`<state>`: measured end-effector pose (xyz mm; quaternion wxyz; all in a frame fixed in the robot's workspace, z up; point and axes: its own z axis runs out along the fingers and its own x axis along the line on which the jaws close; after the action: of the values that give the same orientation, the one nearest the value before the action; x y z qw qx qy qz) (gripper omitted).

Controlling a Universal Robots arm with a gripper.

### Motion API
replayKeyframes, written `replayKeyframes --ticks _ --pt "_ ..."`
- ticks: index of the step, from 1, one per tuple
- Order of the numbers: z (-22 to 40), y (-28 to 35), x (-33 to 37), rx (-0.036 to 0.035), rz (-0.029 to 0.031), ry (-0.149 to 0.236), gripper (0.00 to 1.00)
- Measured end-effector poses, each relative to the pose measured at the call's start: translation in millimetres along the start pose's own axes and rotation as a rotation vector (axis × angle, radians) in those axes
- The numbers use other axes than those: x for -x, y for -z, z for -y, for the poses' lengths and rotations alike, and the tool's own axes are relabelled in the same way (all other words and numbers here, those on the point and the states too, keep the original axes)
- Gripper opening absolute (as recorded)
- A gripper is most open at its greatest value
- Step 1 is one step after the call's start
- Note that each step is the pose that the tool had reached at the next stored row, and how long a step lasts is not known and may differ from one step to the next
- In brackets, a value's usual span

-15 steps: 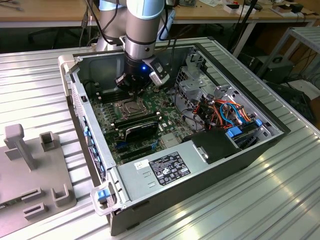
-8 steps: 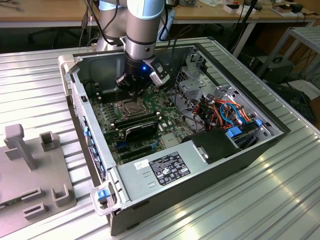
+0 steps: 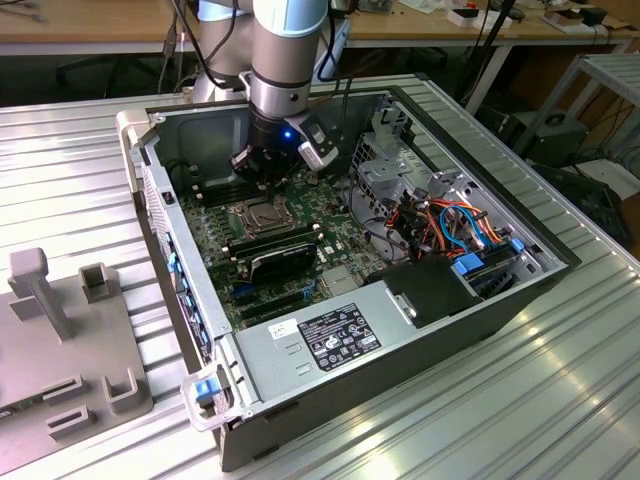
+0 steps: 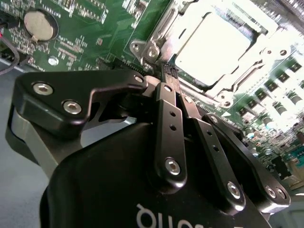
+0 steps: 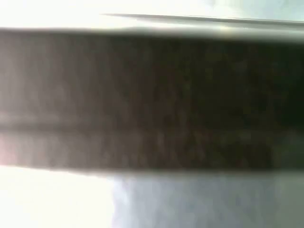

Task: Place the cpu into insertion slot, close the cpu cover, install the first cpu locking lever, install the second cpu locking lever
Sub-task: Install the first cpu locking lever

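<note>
Inside the open computer case, the gripper (image 4: 164, 78), its fingers pinched together on nothing, hovers just beside the cpu (image 4: 216, 40) seated under the closed cpu cover (image 4: 166, 21), where a locking lever likely needs a steady, square push.

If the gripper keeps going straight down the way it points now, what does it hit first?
Most likely the metal frame at the near edge of the cpu cover, closed over the cpu, or the green board beside it. The gripper points there; depth is unclear.
</note>
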<state>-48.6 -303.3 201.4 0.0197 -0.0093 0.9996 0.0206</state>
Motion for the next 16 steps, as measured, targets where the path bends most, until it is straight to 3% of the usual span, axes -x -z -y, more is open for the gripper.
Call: replayKeyframes --ticks 4,16 --pt "-3.2 -1.8 1.2 0.0036 0.0027 0.0 0.11" --pt "-2.2 7.6 1.6 0.0045 0.0031 0.0 0.11"
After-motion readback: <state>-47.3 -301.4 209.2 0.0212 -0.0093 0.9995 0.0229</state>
